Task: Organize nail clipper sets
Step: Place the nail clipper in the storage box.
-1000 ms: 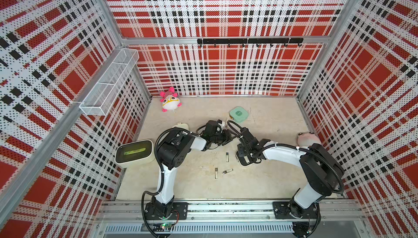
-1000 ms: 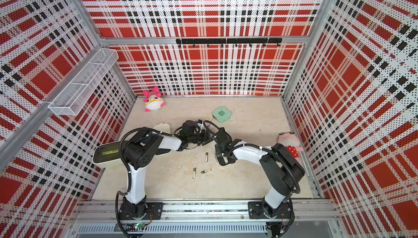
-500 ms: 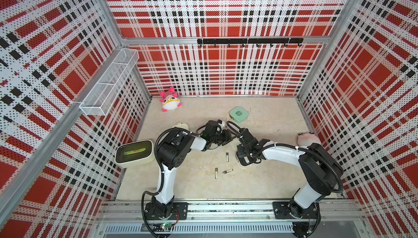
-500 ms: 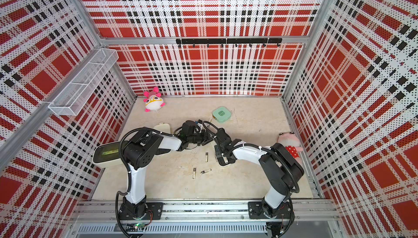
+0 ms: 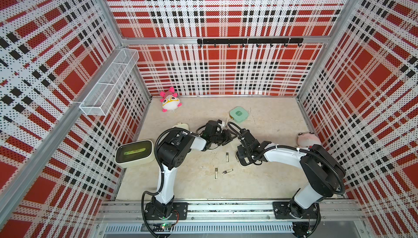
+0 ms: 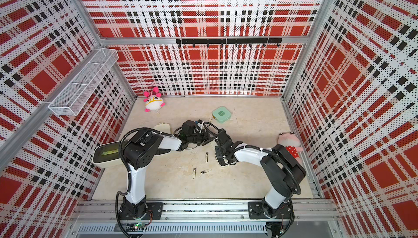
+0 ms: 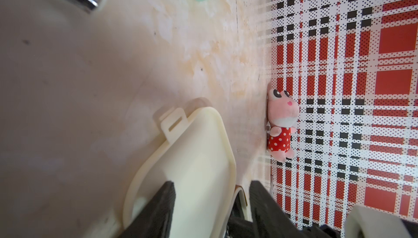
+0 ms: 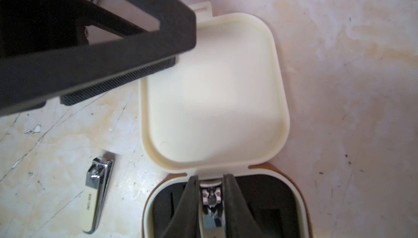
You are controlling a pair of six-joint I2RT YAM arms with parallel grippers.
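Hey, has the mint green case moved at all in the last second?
No. The mint green case lies where it was, with the same gap and direction from the pink-and-white plush toy in a top view.

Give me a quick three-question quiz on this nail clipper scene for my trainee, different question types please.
1. True or false: the mint green case stands open.
2. What sits between the right arm's jaws? A) a silver clipper B) a toothbrush C) a coin
3. What colour is the inner tray of the open cream case?
Key: 1 false, its lid is shut. 2 A. 3 black.
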